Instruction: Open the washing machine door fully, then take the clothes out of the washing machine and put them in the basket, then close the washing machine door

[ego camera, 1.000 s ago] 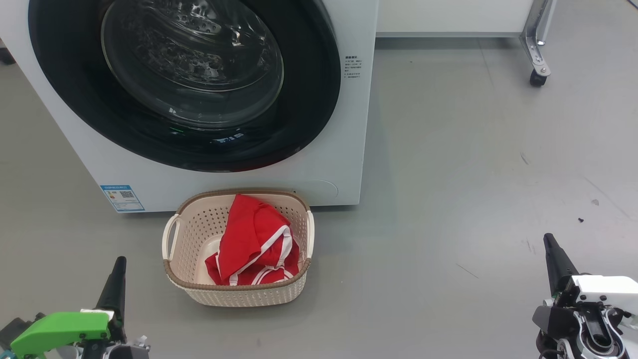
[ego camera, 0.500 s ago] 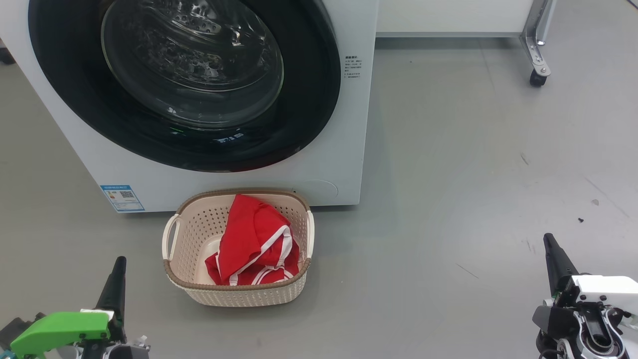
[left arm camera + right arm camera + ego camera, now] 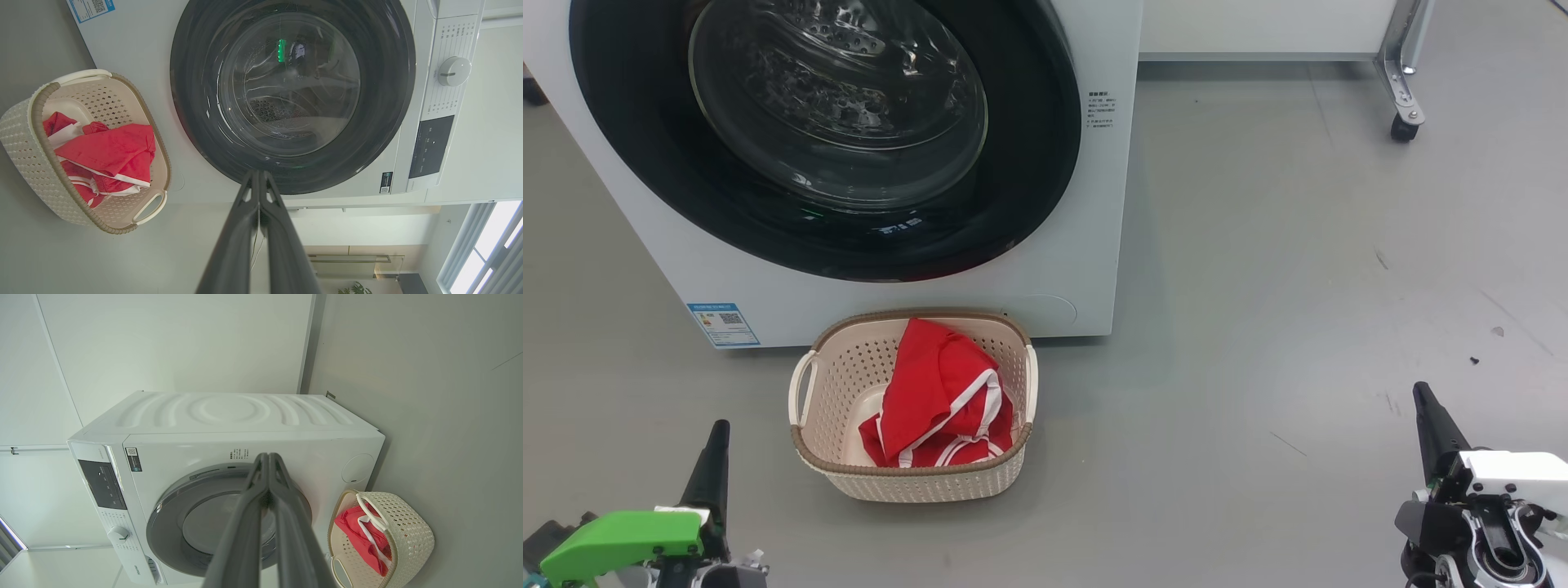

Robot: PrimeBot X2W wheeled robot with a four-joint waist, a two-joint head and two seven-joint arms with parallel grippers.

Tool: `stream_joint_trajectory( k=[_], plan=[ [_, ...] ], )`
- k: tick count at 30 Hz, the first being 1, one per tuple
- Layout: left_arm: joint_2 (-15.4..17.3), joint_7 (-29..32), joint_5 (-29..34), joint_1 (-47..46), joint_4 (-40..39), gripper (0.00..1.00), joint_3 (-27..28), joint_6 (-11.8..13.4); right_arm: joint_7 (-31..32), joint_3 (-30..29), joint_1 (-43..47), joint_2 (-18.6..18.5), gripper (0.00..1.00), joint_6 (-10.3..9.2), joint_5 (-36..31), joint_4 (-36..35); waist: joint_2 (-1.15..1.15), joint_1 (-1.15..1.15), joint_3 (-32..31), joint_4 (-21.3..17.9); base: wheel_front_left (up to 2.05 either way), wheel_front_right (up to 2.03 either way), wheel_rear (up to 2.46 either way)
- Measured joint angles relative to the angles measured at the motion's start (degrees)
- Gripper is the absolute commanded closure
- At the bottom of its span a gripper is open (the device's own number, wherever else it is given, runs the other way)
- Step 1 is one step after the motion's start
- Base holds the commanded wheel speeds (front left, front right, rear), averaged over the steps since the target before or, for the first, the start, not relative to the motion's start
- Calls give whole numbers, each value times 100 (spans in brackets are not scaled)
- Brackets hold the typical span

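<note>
The white washing machine (image 3: 1086,245) stands ahead with its door (image 3: 833,131) shut flat against the front, black rim around a clear glass bowl. On the floor just before it sits the cream basket (image 3: 915,482), and the red clothes (image 3: 939,392) with white trim lie inside. My left gripper (image 3: 717,431) rests at the lower left, shut and empty, well short of the basket. At the lower right my right gripper (image 3: 1422,392) is also shut with nothing in it. Both wrist views show the door (image 3: 292,94) (image 3: 192,522), the basket (image 3: 24,147) (image 3: 412,535) and pressed-together fingers (image 3: 245,228) (image 3: 249,522).
A white cabinet's metal leg with a caster (image 3: 1403,122) stands at the back right. Grey floor (image 3: 1298,286) spreads wide to the right of the machine. The control panel and dial (image 3: 453,71) sit at the machine's top.
</note>
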Motion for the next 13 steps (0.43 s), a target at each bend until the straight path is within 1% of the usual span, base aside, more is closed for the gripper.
stream_joint_trajectory(
  k=[13],
  plan=[
    [0, 0, 0, 0, -1, 100, 0, 0, 0, 4, 0, 0, 100, 0, 0, -1, 0, 0, 0, 0, 0, 0, 0]
  ],
)
